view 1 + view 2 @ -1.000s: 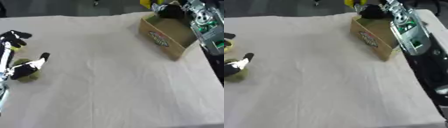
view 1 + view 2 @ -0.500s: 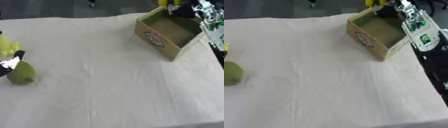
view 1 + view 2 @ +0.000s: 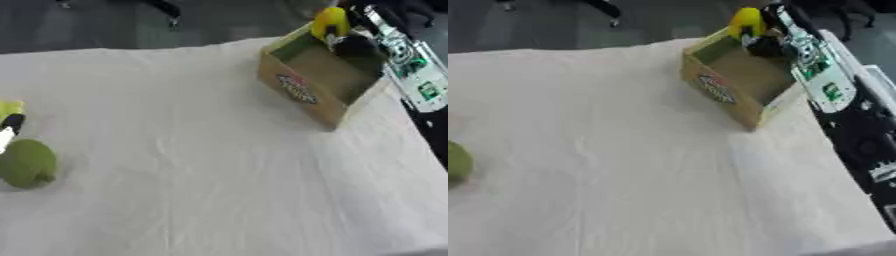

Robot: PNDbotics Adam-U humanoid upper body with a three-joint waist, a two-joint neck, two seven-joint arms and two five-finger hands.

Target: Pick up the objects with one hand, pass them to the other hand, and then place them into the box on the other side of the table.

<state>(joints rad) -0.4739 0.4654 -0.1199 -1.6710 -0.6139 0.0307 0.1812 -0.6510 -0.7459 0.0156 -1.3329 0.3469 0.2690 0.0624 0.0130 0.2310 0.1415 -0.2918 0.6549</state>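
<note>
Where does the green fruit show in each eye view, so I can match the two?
Left eye view: the green fruit lies whole at the left edge, below mid-height.
Right eye view: only a sliver of it shows, cut by the left edge.
Shared landmark: the cardboard box at upper right.

Toward the far right of the table (image 3: 227, 165), an open box (image 3: 325, 80), one corner nearest the camera. At its far end, above the rim, the right hand (image 3: 352, 44) beside a rounded object (image 3: 330, 22). Well apart, at the left edge, a round fruit (image 3: 28, 163) on the cloth; just behind it, the left hand (image 3: 9, 127), only partly in view
</note>
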